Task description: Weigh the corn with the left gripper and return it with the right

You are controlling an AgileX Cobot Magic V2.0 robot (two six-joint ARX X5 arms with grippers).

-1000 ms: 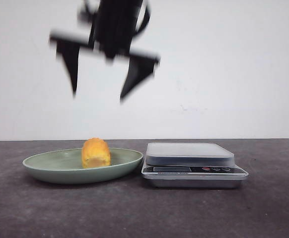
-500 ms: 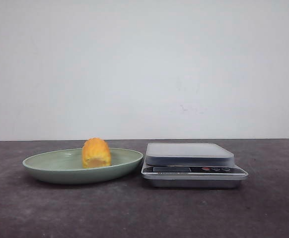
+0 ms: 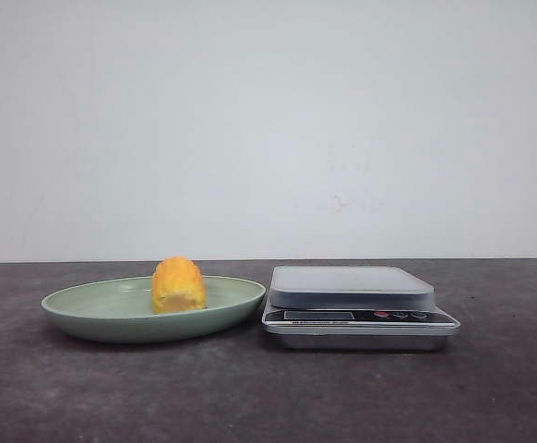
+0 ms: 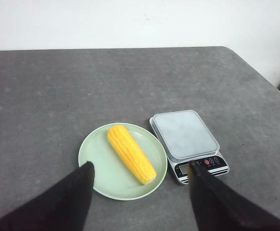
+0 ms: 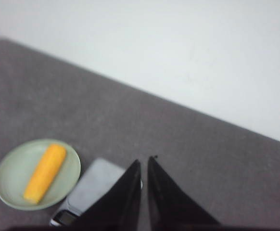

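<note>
The yellow corn (image 3: 178, 284) lies in the pale green dish (image 3: 84, 312), end-on to the front view. In the left wrist view the corn (image 4: 130, 153) is a long cob lying diagonally across the dish (image 4: 101, 175). My left gripper (image 4: 141, 163) hangs open high above the dish, with nothing between its fingers. My right gripper (image 5: 145, 160) is shut and empty, high over the table on the scale's side, with the corn (image 5: 44, 173) far below. Neither gripper shows in the front view.
A silver digital kitchen scale (image 3: 352, 288) with a bare grey platform stands just right of the dish; it also shows as the scale (image 4: 184, 134) under the left wrist. The dark grey table (image 3: 268, 397) ends at a white wall behind.
Earlier a blurred, open black gripper hung above the dish in the front view. It has left that view. The corn, dish and scale have not moved.
</note>
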